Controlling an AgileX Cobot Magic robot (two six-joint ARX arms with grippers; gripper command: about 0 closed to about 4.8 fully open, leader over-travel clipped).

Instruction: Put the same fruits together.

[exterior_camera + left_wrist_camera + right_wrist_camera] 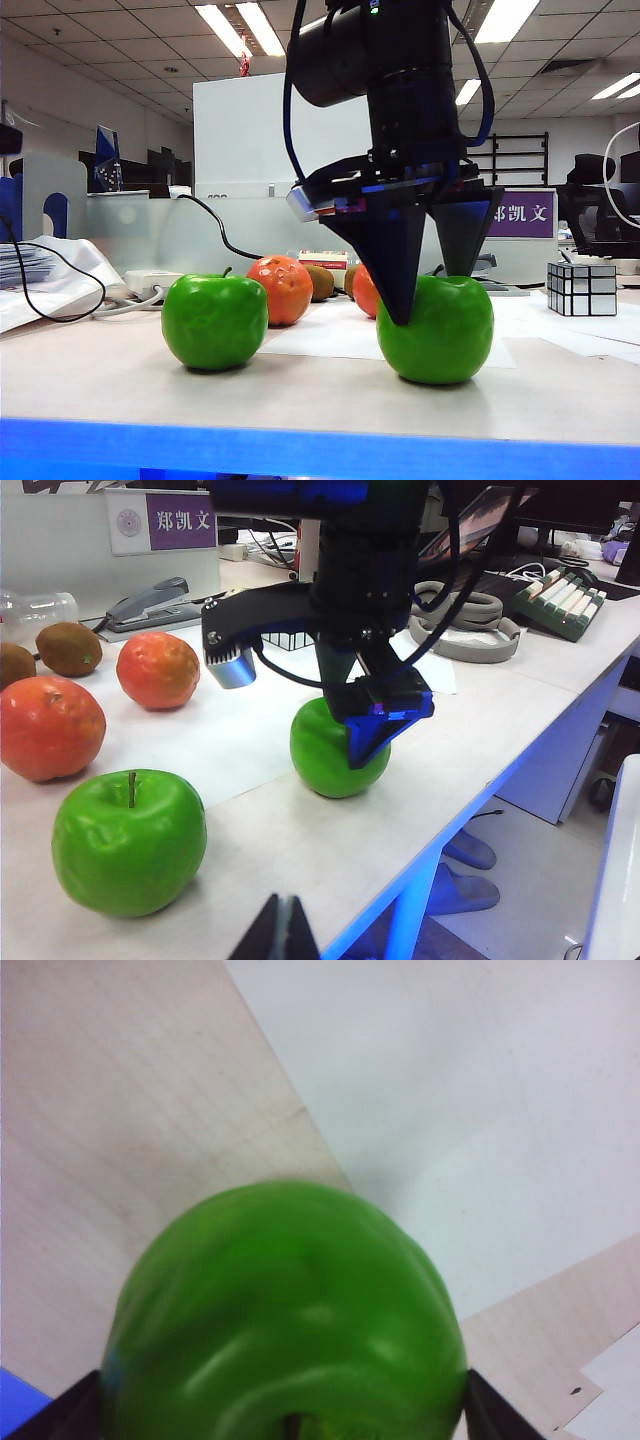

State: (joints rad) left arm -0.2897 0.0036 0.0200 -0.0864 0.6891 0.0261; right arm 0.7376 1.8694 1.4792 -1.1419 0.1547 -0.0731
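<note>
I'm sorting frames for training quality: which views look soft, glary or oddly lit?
Right wrist view: the green apple between the open right gripper fingers fills the lower middle of the frame and looks slightly soft. Exterior view: ceiling lights glare, a blue band tints the table edge, and the gripper is a dark silhouette. Left wrist view: sharp and evenly lit, with highlights on the nearer apple; the left gripper is shut.

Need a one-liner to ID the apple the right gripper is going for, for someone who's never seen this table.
Find the black right gripper hanging open over the table, on the right in the exterior view. The green apple sits between its fingers. The other green apple stands free to the left, nothing over it; the left gripper is shut, well off.
</note>
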